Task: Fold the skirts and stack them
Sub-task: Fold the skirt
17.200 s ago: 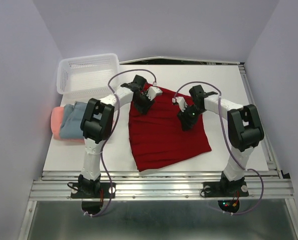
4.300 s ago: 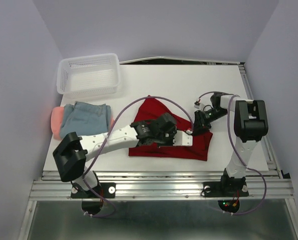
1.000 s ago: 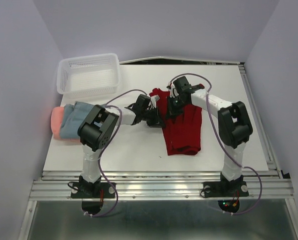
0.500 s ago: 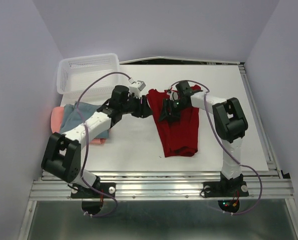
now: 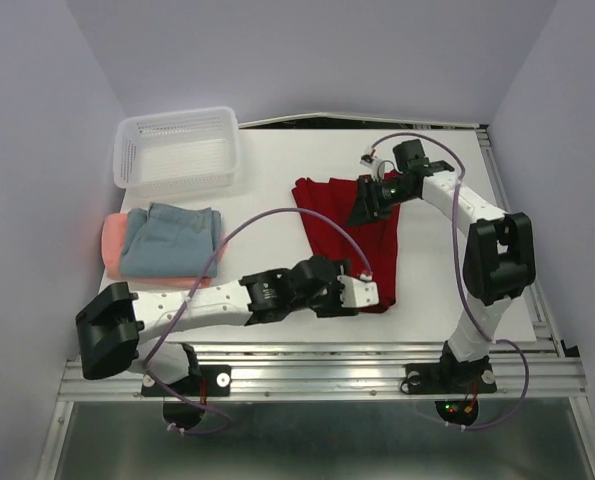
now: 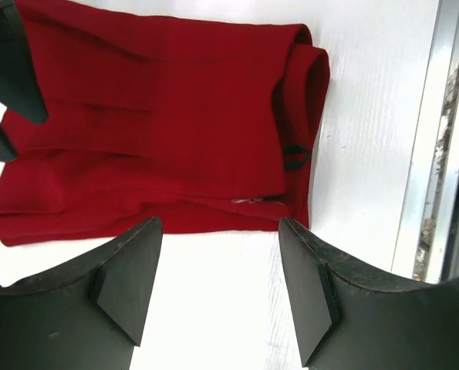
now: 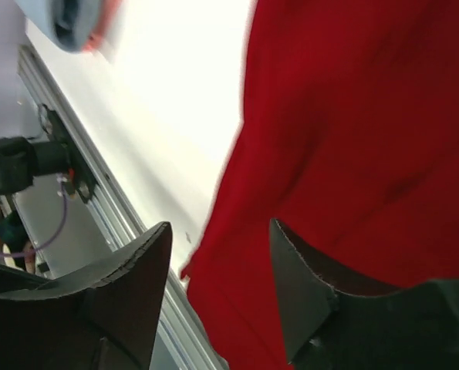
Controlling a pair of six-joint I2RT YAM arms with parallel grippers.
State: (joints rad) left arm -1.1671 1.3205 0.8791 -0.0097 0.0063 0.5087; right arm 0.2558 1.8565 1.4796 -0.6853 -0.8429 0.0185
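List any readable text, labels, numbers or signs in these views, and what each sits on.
No readable text in any view.
On the dark red pleated cloth skirt: no tag or lettering, only a small black fastener at its waistband.
On the white plastic mesh basket: no label shows.
On the folded blue-grey cloth skirt and the salmon-pink cloth skirt: no markings visible.

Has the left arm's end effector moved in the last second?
Yes. The left end effector swung away from the white basket, toward the table's near edge, and is now at the near end of the dark red skirt.
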